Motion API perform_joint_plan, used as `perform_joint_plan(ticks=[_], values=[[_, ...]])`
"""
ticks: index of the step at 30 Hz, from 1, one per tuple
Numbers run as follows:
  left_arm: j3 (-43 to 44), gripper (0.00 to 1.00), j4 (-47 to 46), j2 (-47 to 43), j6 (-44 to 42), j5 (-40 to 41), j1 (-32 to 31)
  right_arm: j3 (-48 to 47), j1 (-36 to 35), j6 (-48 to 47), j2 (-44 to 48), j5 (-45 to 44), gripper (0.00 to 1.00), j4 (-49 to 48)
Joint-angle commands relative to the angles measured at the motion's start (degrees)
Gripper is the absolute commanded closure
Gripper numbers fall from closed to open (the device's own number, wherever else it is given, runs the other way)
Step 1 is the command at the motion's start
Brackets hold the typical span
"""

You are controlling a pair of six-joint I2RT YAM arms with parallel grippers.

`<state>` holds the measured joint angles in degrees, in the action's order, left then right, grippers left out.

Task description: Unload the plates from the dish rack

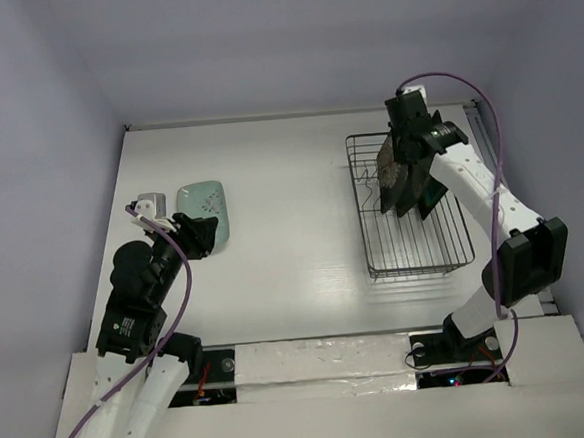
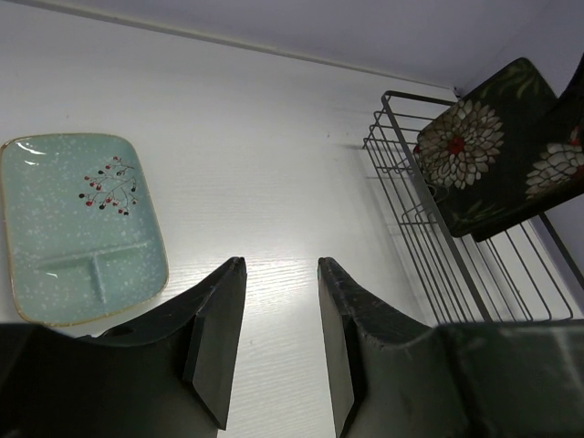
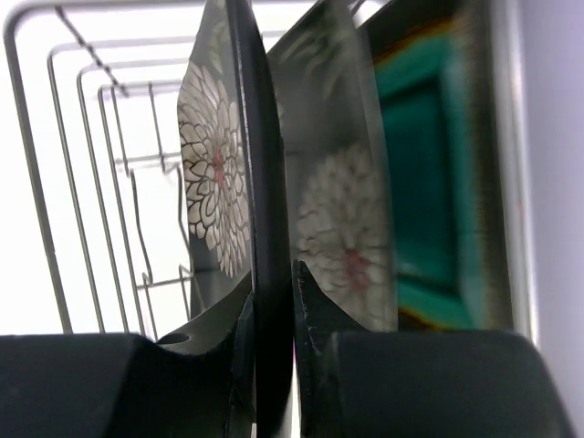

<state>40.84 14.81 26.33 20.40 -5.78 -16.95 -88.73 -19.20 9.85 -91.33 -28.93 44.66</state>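
The pale mint green plate [image 1: 203, 211] lies flat on the table at the left, also in the left wrist view [image 2: 78, 228]. My left gripper [image 1: 201, 235] [image 2: 281, 265] is open and empty just beside its near right edge. The wire dish rack [image 1: 415, 255] [image 2: 438, 255] stands at the right. In it stand upright two black flower plates [image 2: 461, 146] [image 2: 557, 169] and the brown-rimmed teal plate [image 3: 429, 182]. My right gripper [image 1: 400, 156] [image 3: 272, 274] is shut on the rim of the leftmost black flower plate [image 3: 219, 164]; the second one [image 3: 342, 219] stands just behind it.
The enclosure's pale walls stand on the left, the far side and the right. The rack's near half [image 1: 419, 240] holds no plates. A white table surface [image 1: 292, 219] lies between the mint plate and the rack.
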Motion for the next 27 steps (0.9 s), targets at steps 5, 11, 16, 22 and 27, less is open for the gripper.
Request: perform_joint_plan(ticks=[5,11,16,22,27], values=[[-0.41,0.65,-3.03,-0.22,-0.28,-0.72,-0.36,-8.12,-0.22,0.61,9.58,-5.53,1.00,-4.06],[-0.50,0.65,-3.21,-0.05,-0.28,-0.99,0.16,-7.00,-6.09,4.03,15.47,0.08,1.00,-8.34],[-0.50,0.65,-3.12,-0.05,-0.28,-1.07,0.16,-1.12,-12.33,9.91,14.79,8.78,1.00,-18.81],[-0.50,0.65,-3.12,-0.05,-0.28,-1.08,0.16,4.00,-17.71,19.05,8.81,17.32,1.00,-32.87],[-0.59,0.65,-3.12,-0.22,-0.28,-1.16,0.16,6.64,-19.65,24.42,1.70,20.23,1.00,-41.40]])
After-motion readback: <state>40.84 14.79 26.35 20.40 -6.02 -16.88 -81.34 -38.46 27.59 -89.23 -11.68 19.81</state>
